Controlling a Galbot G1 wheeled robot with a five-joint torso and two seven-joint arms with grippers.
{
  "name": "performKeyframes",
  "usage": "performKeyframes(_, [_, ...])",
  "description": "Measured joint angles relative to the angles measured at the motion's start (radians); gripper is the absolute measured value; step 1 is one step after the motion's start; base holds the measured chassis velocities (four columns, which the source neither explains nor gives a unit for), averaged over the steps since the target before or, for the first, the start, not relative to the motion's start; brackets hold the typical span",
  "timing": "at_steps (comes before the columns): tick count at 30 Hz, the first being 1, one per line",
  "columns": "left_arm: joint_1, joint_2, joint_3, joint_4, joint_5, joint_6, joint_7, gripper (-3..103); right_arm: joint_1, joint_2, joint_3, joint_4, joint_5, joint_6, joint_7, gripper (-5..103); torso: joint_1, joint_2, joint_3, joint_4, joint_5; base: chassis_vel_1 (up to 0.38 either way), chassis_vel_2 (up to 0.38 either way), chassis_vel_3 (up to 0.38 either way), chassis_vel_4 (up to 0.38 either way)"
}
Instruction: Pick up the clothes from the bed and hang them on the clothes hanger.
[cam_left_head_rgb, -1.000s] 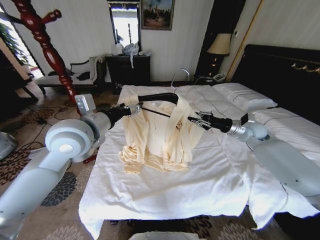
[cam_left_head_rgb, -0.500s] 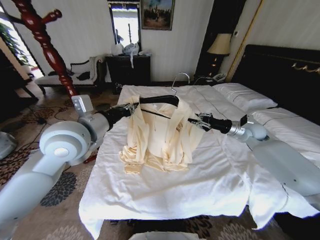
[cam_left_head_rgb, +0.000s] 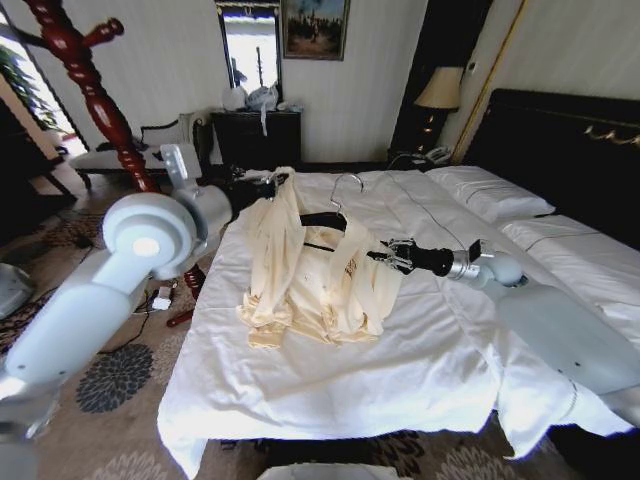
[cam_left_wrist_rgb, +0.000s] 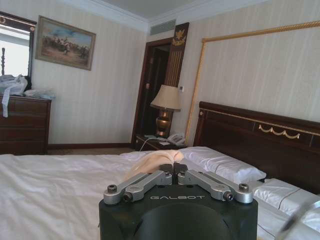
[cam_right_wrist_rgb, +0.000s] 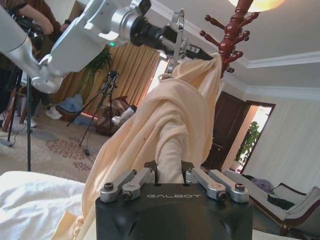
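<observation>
1. The left gripper (cam_left_head_rgb: 268, 180), raised over the bed's (cam_left_head_rgb: 330, 370) far left part, has its fingers clenched on a fold of the clothes (cam_left_head_rgb: 310, 270).
2. The right gripper (cam_left_head_rgb: 392, 256), low over the middle of the bed, grasps the garment's right side.
3. The clothes hanger (cam_left_head_rgb: 325, 218) sits tilted inside the garment, hook up.
4. The lower part of the clothes rests on the duvet.
5. The garment looks only partly draped; seating both shoulders squarely remains.
</observation>
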Motion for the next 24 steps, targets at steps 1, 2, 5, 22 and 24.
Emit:
performKeyframes(1, [-0.01,-0.004,0.003,0.01,-0.001,0.004,0.003,0,-0.004,-0.006,0.005,-0.003,-0.005,0.009,-0.008,21,0.0,0.0,0.0,-0.0001,0.0001,0.0,0.0,0.0,0.0])
performKeyframes(2, [-0.014,-0.005,0.003,0.018,-0.001,0.008,0.006,0,-0.009,-0.012,0.011,-0.009,-0.009,0.017,-0.018,21,0.0,0.0,0.0,-0.0001,0.0,0.0,0.0,0.0,0.0])
performKeyframes(5, [-0.01,-0.003,0.003,0.024,0.0,0.013,0.014,0,-0.014,-0.02,0.019,-0.019,-0.014,0.027,-0.034,21,0.0,0.0,0.0,0.0002,-0.0002,0.0,0.0,0.0,0.0])
performKeyframes(22, [0.112,0.087,-0.063,-0.027,0.077,0.037,0.078,0,0.022,-0.014,0.032,-0.103,-0.047,0.059,-0.09,21,0.0,0.0,0.0,0.0002,-0.0004,0.0,0.0,0.0,0.0])
performKeyframes(24, [0.092,0.072,-0.052,-0.015,0.078,0.034,0.084,0,0.023,-0.015,0.031,-0.095,-0.043,0.059,-0.092,21,0.0,0.0,0.0,0.0,-0.0003,0.0,0.0,0.0,0.0])
